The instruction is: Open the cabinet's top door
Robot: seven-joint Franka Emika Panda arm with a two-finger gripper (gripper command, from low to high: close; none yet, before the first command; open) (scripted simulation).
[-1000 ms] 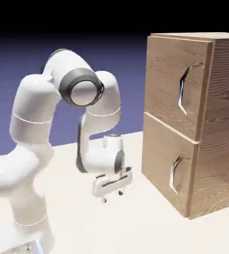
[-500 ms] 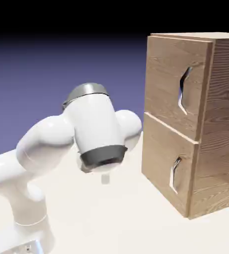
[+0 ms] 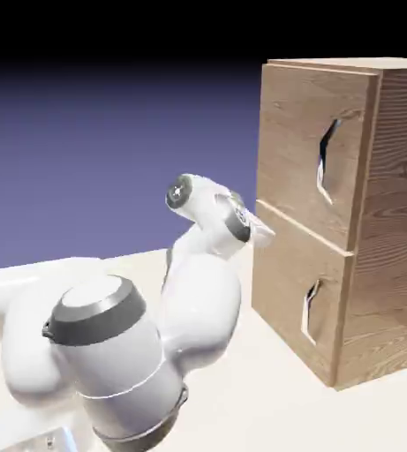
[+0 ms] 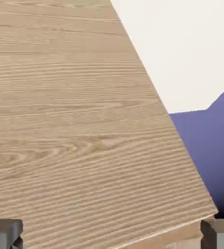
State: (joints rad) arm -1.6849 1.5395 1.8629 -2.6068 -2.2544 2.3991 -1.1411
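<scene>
The approach is in hand, I judge: the jaws stand wide with nothing between them. The cabinet (image 3: 401, 212) is ahead of them, its top door (image 3: 299, 141) shut. Next they likely need lining up with that door's handle (image 3: 322, 168).

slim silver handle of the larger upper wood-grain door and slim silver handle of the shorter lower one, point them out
Upper door's slim silver handle (image 3: 322, 161): exterior view, middle of its bar
Lower door's slim silver handle (image 3: 306, 312): exterior view, middle of its bar

White arm (image 3: 199, 305), rounded segments, dark grey joint rings
</scene>
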